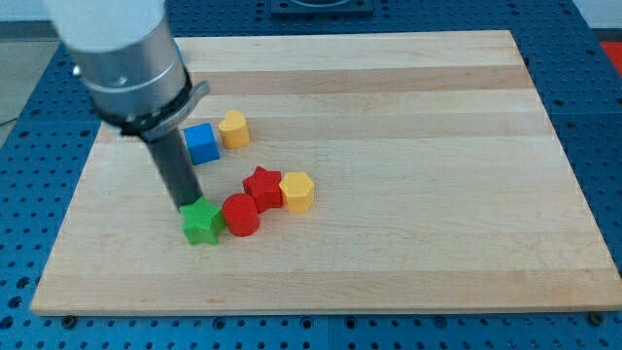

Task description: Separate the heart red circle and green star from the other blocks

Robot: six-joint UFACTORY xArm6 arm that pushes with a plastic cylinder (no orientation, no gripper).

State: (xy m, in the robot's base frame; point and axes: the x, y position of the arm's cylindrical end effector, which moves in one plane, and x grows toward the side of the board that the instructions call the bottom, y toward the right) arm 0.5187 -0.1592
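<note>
A green star (202, 222) lies left of centre near the view's bottom. A red circle (240, 215) touches its right side. A red star (262, 187) sits just above and right of the red circle, and a yellow hexagon-like block (297, 192) touches the red star's right side. My tip (189, 203) stands at the green star's upper left edge, touching or nearly touching it. The dark rod rises from there toward the view's upper left.
A blue cube (201, 143) and a yellow heart-like block (233, 128) sit together above the cluster, just right of the rod. The grey arm body (121, 53) fills the upper left. The wooden board (408, 146) ends at a blue perforated table.
</note>
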